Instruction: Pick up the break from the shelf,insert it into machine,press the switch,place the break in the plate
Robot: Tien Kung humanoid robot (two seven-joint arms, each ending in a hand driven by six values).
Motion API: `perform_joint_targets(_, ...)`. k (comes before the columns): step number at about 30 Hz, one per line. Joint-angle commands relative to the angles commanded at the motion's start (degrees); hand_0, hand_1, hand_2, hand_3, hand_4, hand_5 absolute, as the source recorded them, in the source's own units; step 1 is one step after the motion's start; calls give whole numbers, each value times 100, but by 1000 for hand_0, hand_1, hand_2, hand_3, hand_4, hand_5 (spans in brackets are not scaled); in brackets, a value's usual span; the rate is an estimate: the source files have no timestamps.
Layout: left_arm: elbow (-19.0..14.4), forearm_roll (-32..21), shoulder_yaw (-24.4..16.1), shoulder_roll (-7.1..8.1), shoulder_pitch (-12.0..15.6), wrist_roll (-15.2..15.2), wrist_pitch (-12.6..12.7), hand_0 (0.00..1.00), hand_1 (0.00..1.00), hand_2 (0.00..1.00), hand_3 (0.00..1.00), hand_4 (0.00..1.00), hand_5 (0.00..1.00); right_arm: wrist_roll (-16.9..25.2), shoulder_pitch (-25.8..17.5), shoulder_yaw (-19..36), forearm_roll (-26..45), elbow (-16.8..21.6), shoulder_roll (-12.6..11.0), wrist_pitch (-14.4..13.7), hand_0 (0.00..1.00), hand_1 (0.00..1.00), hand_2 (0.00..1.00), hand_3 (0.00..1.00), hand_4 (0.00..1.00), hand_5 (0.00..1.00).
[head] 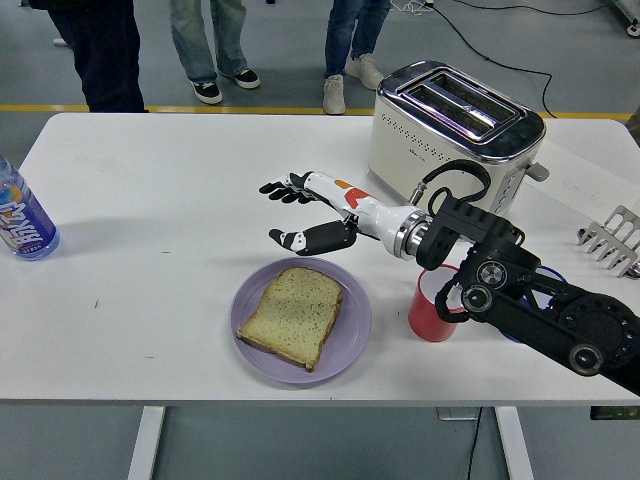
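since the slice of bread (294, 315) is lying flat inside the purple plate (352, 335), toward its 9 o'clock side, the last step is judged done and little is left to spoil. the right hand (305, 212) is seen above the table at the plate's 12 o'clock, its fingers spread and holding nothing, clear of the bread. one risk is judged: if the arm is drawn back low, the red cup (432, 308) just beside the plate at 3 o'clock could be knocked by the forearm, since it is partly hidden under the wrist; the plate could then be nudged too. the left hand is not seen. counted: one slice, one plate, one red cup, one toaster (450, 140) at 1 o'clock, one bottle (22, 222) at 9 o'clock, one rack (612, 240) at 3 o'clock, three pairs of legs at the far side.
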Motion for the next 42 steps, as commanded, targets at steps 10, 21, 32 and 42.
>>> perform_joint_targets(10,0,-21,5,-2,-9,-6,4,333,439,586,717,594,998,823,-67,184,287,120,-104,-331,907,844,827,839,686,196)
perform_joint_targets(21,0,-7,-10,-4,-4,0,-3,332,437,586,718,593,998,1603,-178,529,725,258,-268,-824,884,808,775,769,587,178)
perform_joint_targets(32,0,-28,5,-7,-8,-2,4,333,438,586,719,594,998,1896,-350,1200,875,415,-482,-982,866,792,750,734,586,180)
perform_joint_targets(42,0,46,-63,-18,25,17,10,333,441,587,719,590,998,2078,-506,1769,1015,476,-577,-1039,868,788,749,721,559,185)
